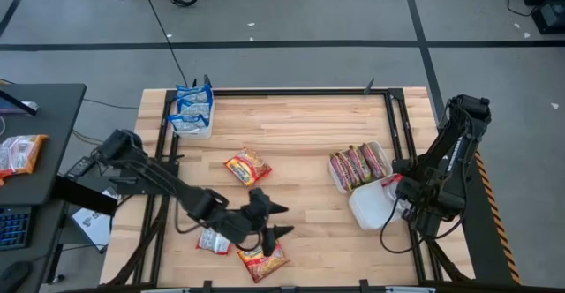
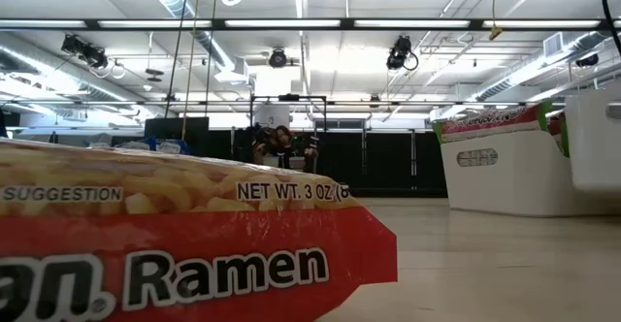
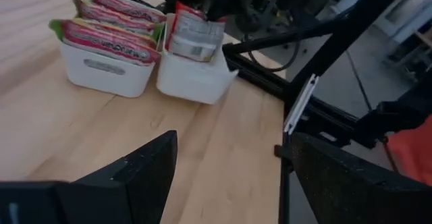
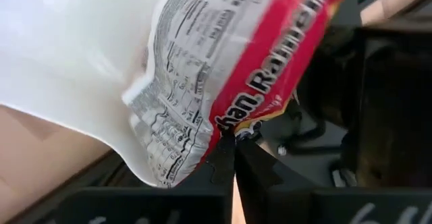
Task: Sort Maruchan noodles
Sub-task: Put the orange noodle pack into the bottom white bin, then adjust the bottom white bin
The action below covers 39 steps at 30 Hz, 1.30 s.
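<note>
Several ramen packets are in view. A red one (image 1: 247, 167) lies flat mid-table. A red-yellow one (image 1: 262, 259) and a pinkish-silver one (image 1: 214, 240) lie by the near edge. Blue-white packets (image 1: 192, 108) stand in a far-left tray, and green-pink ones (image 1: 357, 165) stand in a right tray. My left gripper (image 1: 279, 219) is open, above the table just beyond the red-yellow packet, and holds nothing. My right gripper (image 1: 399, 189) is shut on a red packet (image 1: 389, 180) over a second white tray (image 1: 371, 209). My right gripper pinches the red packet by one edge (image 4: 226, 133) between its two fingers, coming from above. The packet stands upright below the fingers, and its lower part (image 3: 196, 42) sits inside the white tray.
A black metal frame (image 1: 393, 134) runs along the table's sides close to the right trays. Another packet (image 1: 22, 152) lies on a side desk off the table's left. Bare wood (image 1: 300, 134) lies between the blue tray and the right trays.
</note>
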Tool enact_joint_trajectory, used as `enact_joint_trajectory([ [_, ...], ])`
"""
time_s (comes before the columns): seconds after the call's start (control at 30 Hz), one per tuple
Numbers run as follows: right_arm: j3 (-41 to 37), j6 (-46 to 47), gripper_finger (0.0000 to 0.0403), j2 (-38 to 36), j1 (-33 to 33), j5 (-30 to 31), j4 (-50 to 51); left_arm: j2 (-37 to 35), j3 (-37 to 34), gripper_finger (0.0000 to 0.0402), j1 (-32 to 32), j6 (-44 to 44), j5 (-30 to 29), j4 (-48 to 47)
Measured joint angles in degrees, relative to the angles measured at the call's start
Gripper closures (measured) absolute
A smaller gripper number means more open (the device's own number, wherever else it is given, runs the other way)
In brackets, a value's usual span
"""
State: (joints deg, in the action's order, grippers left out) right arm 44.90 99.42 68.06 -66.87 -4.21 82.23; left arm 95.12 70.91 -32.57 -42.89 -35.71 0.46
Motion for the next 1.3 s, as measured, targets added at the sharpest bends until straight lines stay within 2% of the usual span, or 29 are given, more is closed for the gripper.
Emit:
enact_joint_trajectory([
  [0.17,0.0,-1.5,0.0339,0.0,0.0,-4.7,-0.9,5.4,2.1,0.0111,0.4,0.1,0.2,1.4],
  [0.27,1.2,-1.1,0.0302,0.0,0.0,-5.9,0.2,6.3,3.3,0.0111,0.4,1.0,0.5,1.3],
  [0.43,5.4,2.3,0.025,0.1,0.0,-3.3,3.2,5.8,3.4,0.0111,0.3,3.0,0.6,0.9],
  [0.57,8.6,6.0,0.0225,0.1,0.8,-2.0,3.1,5.2,3.5,0.0111,0.4,3.6,2.3,-0.2],
  [0.63,10.3,9.2,0.022,0.1,1.9,-0.5,1.3,5.2,3.5,0.0111,0.3,3.7,3.8,-1.9],
  [0.8,13.9,15.2,0.0222,1.8,7.3,8.1,-6.9,3.0,3.4,0.0111,-0.9,3.8,6.0,-8.7],
  [0.93,14.3,13.0,0.0224,6.8,13.6,13.4,-13.4,1.4,3.4,0.0111,-2.1,6.3,6.0,-8.9],
  [1.13,14.3,2.5,0.0225,17.6,22.9,10.2,-19.3,0.7,3.4,0.0111,-4.3,6.1,6.0,-8.8],
  [1.3,14.2,-2.2,0.0225,23.0,25.1,10.0,-20.3,0.7,3.4,0.0111,-6.9,2.6,6.0,-8.7],
])
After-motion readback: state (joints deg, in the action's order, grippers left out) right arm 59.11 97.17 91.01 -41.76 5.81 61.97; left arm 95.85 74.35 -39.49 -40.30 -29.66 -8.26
